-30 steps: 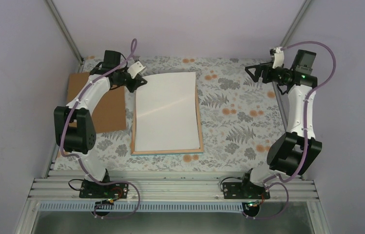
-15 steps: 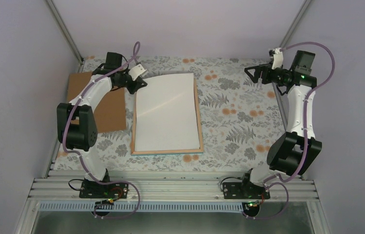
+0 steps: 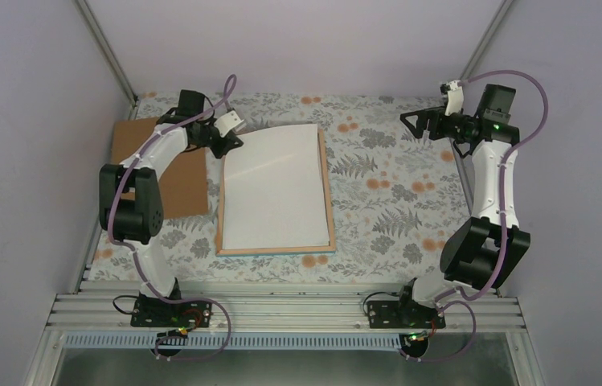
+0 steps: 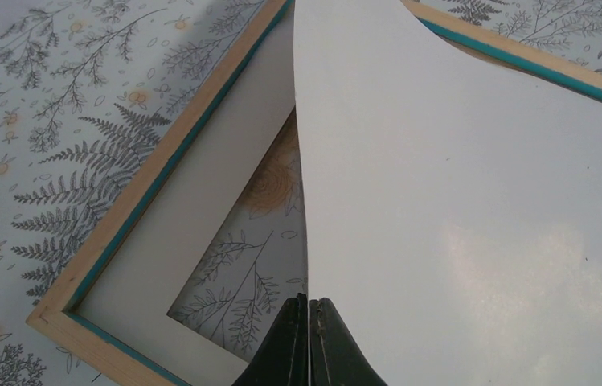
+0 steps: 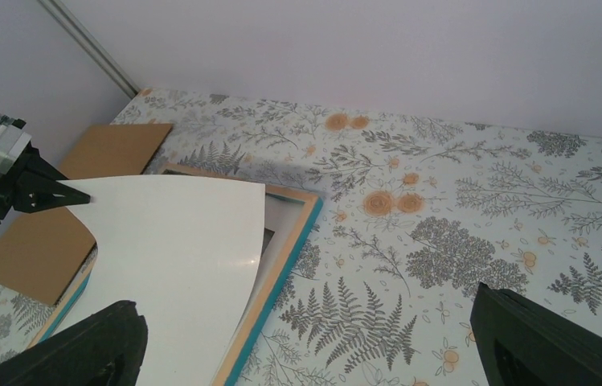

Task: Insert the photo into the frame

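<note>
The floral surface (image 3: 394, 201) carries the frame (image 3: 275, 251) lying back-up, a little left of its middle. The photo (image 3: 273, 193) lies white side up over the frame. Its far left corner is lifted and bowed, so it is not yet seated. The left claw (image 3: 235, 143) is clamped on that corner. The right claw (image 3: 414, 125) gapes empty near the far right corner. Next, I judge, the corner must be lowered squarely inside the rim, then released.

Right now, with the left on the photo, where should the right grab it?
Probably the photo at its far right corner, approached from the right by the open right gripper. The left gripper pinches the far left corner, so the far edge curls up off the frame, leaving room beneath.
</note>
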You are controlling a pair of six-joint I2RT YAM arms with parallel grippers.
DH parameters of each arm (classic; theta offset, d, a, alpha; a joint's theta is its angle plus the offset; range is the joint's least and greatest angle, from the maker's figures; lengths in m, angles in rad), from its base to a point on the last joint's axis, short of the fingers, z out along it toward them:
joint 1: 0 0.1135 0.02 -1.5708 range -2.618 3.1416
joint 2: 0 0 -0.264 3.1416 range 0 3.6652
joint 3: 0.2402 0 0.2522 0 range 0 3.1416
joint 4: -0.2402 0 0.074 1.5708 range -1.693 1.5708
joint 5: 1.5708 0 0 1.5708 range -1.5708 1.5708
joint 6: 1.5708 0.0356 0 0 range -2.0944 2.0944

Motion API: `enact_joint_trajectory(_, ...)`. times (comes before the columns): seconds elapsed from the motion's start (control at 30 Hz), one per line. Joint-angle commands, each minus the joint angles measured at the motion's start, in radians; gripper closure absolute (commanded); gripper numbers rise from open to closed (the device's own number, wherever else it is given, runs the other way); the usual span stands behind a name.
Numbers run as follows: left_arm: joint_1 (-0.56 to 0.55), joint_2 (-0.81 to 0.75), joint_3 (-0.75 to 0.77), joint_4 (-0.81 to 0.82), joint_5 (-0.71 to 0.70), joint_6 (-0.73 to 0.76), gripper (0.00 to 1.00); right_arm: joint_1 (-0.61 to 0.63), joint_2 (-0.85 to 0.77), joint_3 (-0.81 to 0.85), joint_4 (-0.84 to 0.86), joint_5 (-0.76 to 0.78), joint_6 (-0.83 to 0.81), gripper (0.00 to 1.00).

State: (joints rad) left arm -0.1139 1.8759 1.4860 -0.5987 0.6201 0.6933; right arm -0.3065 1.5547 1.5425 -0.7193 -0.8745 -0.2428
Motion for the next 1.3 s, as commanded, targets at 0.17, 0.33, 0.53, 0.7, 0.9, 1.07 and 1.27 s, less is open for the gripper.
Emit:
enact_joint_trajectory(0.17, -0.004, 0.046, 0.013, -0.029, 0.043, 0.068, 0.98, 0.015, -0.007, -0.005, 0.002, -0.010, -0.016, 0.00)
enact_joint_trajectory(0.33, -0.007, 0.050, 0.012, -0.037, 0.065, 0.083, 0.98, 0.016, -0.005, -0.007, 0.002, -0.007, -0.016, 0.00)
enact_joint_trajectory(0.53, -0.009, 0.063, 0.030, -0.048, 0.062, 0.084, 0.97, 0.018, -0.004, -0.005, 0.000, -0.006, -0.016, 0.00)
enact_joint_trajectory(0.7, -0.009, 0.064, 0.025, -0.019, 0.015, 0.053, 0.76, 0.017, -0.004, -0.004, 0.001, -0.007, -0.015, 0.00)
enact_joint_trajectory(0.9, -0.012, 0.013, -0.028, 0.077, -0.057, 0.007, 0.50, 0.019, -0.008, -0.010, 0.000, -0.009, -0.020, 0.00)
enact_joint_trajectory(1.07, -0.029, -0.036, -0.081, 0.145, -0.144, 0.001, 0.34, 0.020, -0.016, -0.018, 0.001, -0.006, -0.022, 0.00)
enact_joint_trajectory(1.27, -0.060, -0.099, -0.161, 0.241, -0.259, 0.000, 0.00, 0.022, -0.036, -0.037, 0.006, 0.007, -0.027, 0.00)
